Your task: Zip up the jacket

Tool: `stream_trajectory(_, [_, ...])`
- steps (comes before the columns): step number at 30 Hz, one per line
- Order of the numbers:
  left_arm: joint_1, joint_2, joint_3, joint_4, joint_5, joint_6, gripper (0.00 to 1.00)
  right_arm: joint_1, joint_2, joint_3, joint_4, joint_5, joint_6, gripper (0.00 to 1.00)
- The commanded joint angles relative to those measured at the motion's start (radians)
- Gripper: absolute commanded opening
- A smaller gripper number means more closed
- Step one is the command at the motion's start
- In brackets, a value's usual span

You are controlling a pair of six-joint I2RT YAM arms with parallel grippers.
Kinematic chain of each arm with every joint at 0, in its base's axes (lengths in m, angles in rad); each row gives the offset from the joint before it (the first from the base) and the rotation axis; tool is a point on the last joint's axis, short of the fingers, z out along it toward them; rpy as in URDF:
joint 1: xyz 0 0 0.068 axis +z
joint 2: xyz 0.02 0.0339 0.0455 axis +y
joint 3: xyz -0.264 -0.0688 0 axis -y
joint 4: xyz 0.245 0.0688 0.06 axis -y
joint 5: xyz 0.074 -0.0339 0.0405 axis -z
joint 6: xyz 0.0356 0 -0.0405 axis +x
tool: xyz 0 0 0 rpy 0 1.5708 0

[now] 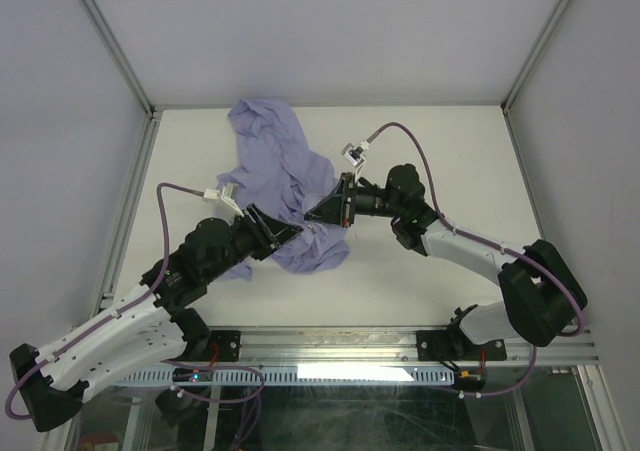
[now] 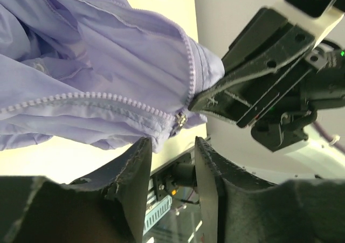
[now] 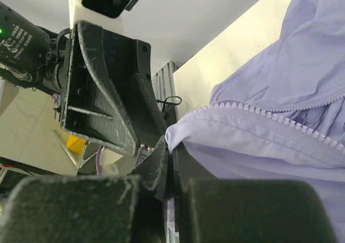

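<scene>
The lavender jacket (image 1: 280, 151) lies crumpled on the white table, from the back centre towards the middle. My right gripper (image 1: 315, 216) is shut on a fold of the jacket's zipper edge; in the right wrist view the fabric (image 3: 280, 92) is pinched between the closed fingers of the gripper (image 3: 171, 148). My left gripper (image 1: 297, 233) is open and empty. In the left wrist view it (image 2: 171, 146) sits just below the small metal zipper slider (image 2: 181, 119), not touching it. The jacket (image 2: 97, 65) hangs above the left fingers, its zipper teeth partly joined.
An aluminium rail (image 1: 330, 346) runs along the table's near edge. White enclosure walls and frame posts (image 1: 130, 221) bound the table on the left, back and right. Purple cables (image 1: 410, 136) loop above both arms.
</scene>
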Motion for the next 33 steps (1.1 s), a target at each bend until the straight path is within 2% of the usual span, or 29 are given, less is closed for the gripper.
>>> stream_trajectory(1, [0.008,-0.020,-0.032,0.111,-0.066,-0.083,0.39,0.010,-0.055,-0.031,0.107,0.034,0.051,0.00])
stream_trajectory(5, [0.008,0.013,-0.034,0.128,-0.062,-0.112,0.40,0.013,-0.063,-0.040,0.127,0.047,0.065,0.00])
stream_trajectory(8, [0.008,0.030,-0.054,0.125,-0.038,-0.170,0.45,0.013,-0.065,-0.039,0.133,0.058,0.068,0.00])
stream_trajectory(11, [0.007,0.008,-0.096,0.123,-0.031,-0.253,0.46,0.013,-0.063,-0.035,0.139,0.066,0.076,0.00])
stream_trajectory(13, [0.006,-0.018,-0.122,0.124,-0.038,-0.299,0.50,0.013,-0.060,-0.033,0.147,0.067,0.082,0.00])
stream_trajectory(18, [0.006,-0.038,-0.153,0.180,-0.046,-0.313,0.54,0.014,-0.050,-0.031,0.159,0.066,0.090,0.00])
stream_trajectory(26, [0.006,0.005,-0.208,0.356,-0.044,-0.300,0.52,0.016,-0.031,-0.034,0.200,0.058,0.119,0.00])
stream_trajectory(33, [0.006,0.009,-0.279,0.555,-0.040,-0.290,0.42,0.017,-0.031,-0.035,0.203,0.053,0.128,0.00])
